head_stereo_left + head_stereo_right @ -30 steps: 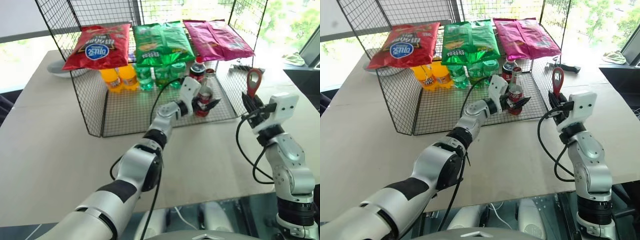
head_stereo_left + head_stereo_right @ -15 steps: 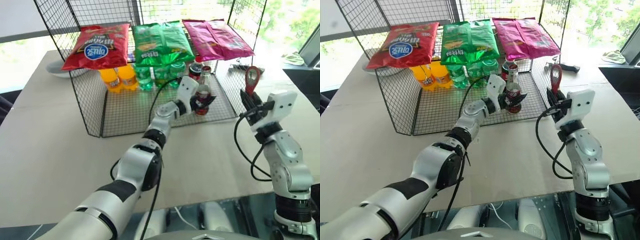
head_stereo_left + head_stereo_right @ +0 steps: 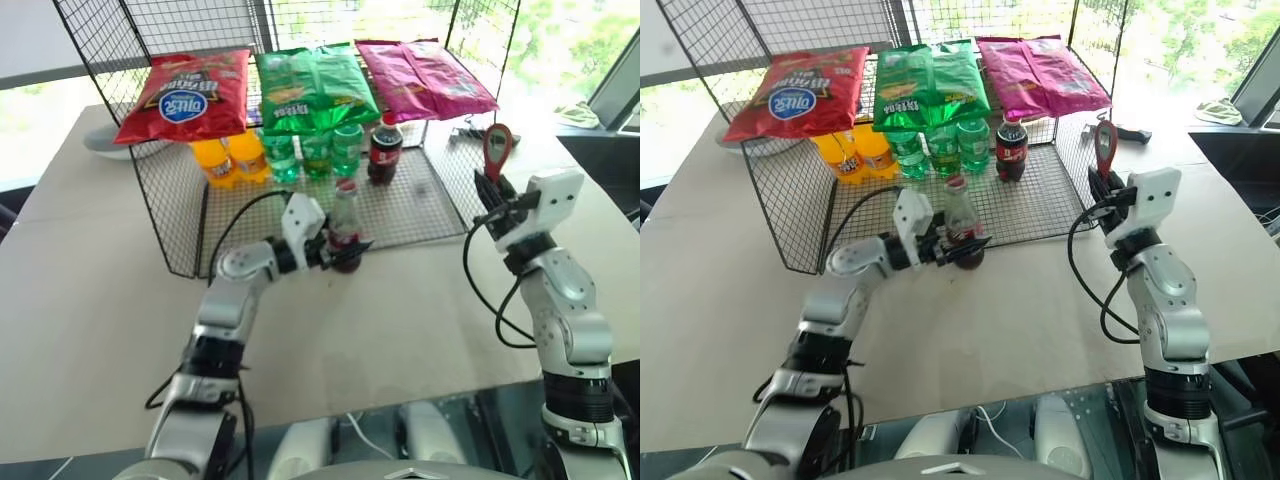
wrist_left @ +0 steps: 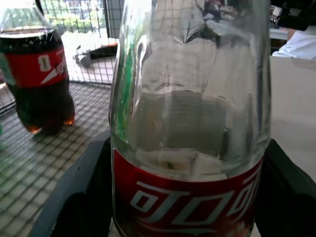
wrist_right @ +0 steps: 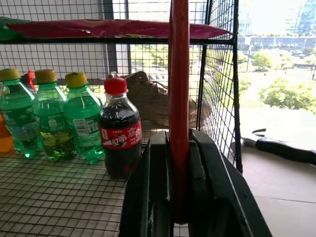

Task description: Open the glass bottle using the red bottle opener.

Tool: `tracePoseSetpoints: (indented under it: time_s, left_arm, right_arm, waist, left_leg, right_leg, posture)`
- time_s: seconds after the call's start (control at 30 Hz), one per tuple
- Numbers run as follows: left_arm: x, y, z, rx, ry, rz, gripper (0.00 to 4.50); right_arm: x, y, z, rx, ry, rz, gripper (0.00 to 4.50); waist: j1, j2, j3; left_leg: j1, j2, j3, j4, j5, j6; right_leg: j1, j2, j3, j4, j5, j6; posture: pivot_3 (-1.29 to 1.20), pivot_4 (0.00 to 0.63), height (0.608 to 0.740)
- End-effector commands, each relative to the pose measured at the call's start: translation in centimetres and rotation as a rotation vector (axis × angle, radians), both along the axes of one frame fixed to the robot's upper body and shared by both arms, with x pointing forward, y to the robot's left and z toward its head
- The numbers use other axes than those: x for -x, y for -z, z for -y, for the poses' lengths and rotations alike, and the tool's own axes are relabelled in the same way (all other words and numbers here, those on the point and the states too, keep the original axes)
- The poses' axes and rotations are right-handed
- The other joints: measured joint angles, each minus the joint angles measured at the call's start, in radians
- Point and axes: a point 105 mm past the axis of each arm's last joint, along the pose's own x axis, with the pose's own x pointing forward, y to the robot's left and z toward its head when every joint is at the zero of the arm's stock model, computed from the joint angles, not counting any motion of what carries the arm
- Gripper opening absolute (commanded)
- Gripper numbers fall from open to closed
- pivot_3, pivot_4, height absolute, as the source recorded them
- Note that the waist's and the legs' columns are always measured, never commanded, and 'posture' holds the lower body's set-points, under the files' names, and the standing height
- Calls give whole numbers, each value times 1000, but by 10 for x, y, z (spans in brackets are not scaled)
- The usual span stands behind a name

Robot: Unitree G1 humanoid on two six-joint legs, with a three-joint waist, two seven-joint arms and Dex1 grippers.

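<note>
Both arms are silver-grey metal with black joint bands; white wrist housings carry black two-fingered grippers, and black cables loop alongside.

A pale table [image 3: 90, 290] carries a black wire rack [image 3: 170, 215] and a grey dish [image 3: 110, 143].

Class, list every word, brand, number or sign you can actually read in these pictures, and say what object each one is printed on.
"可口可" in white Chinese characters, cut off at the picture's edge: red label of the glass bottle.
White script on the red label of the plastic cola bottle: "可口可", the rest too small to read.
Blue oval logo on the red snack bag: blurred, unreadable.
Print on the green snack bag: blurred, unreadable.
</note>
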Motion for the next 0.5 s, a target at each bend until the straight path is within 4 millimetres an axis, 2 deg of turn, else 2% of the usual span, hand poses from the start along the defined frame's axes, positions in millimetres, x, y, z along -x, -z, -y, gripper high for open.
tracePoseSetpoints:
  time_s: [0.03, 0.37, 0.43, 0.47, 0.5]
  left_arm:
    - [14, -13, 6, 29, 29, 44, 2854]
    - [19, -6, 7, 66, -2, 77, 2854]
    - [21, -7, 7, 71, 6, 88, 3899]
    - [20, -9, 6, 76, 2, 98, 4284]
    - [21, -12, 6, 91, 4, 117, 4444]
  right_arm:
    - [1, -15, -7, -1, -34, 64, 0]
    - [-3, -15, -17, -2, -68, 69, 0]
    - [-3, -16, -17, -2, -70, 71, 0]
    - [-3, -16, -17, -1, -71, 71, 0]
    - [-3, -16, -18, 2, -72, 72, 0]
  waist:
    - [6, 0, 0]
    - [13, 0, 0]
    - [13, 0, 0]
    - [13, 0, 0]
    - [12, 0, 0]
  left_leg:
    - [0, 0, 0, 0, 0, 0]
    - [0, 0, 0, 0, 0, 0]
    - [0, 0, 0, 0, 0, 0]
    - [0, 0, 0, 0, 0, 0]
    - [0, 0, 0, 0, 0, 0]
  right_leg:
    - [0, 0, 0, 0, 0, 0]
    - [0, 0, 0, -1, 0, 0]
    - [0, 0, 0, -1, 0, 0]
    - [0, 0, 0, -1, 0, 0]
    - [0, 0, 0, -1, 0, 0]
  posture:
    - [0, 150, 740]
    - [0, 150, 740]
    - [0, 150, 740]
    - [0, 150, 740]
    - [0, 150, 740]
